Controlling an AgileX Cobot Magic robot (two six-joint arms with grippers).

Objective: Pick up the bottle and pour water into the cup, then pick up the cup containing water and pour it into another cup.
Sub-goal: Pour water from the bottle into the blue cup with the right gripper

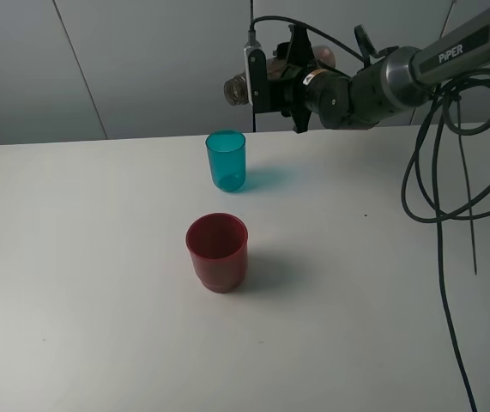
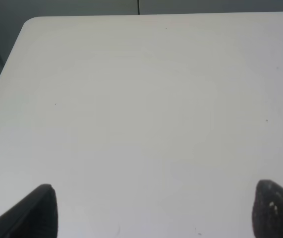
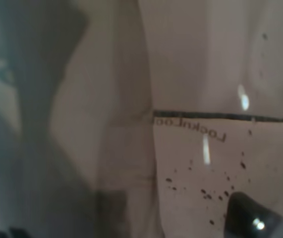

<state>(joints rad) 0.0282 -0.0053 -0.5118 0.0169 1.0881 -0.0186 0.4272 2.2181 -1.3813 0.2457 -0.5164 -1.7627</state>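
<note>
right gripper (image 1: 275, 80), upper middle of frame, clamped on the bottle (image 1: 238, 88), tipped above the cup (image 1: 226, 160). smooth, light plastic, likely slippery: grip mid-body. left gripper (image 2: 158, 212) wide open, empty.

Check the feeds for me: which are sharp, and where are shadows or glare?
Exterior high: sharp and evenly lit; the teal cup and red cup cast soft shadows toward that view's right on the table. Left wrist: clear, with the table surface in focus. Right wrist: badly blurred; the bottle fills the lens, with two bright glare streaks.
</note>
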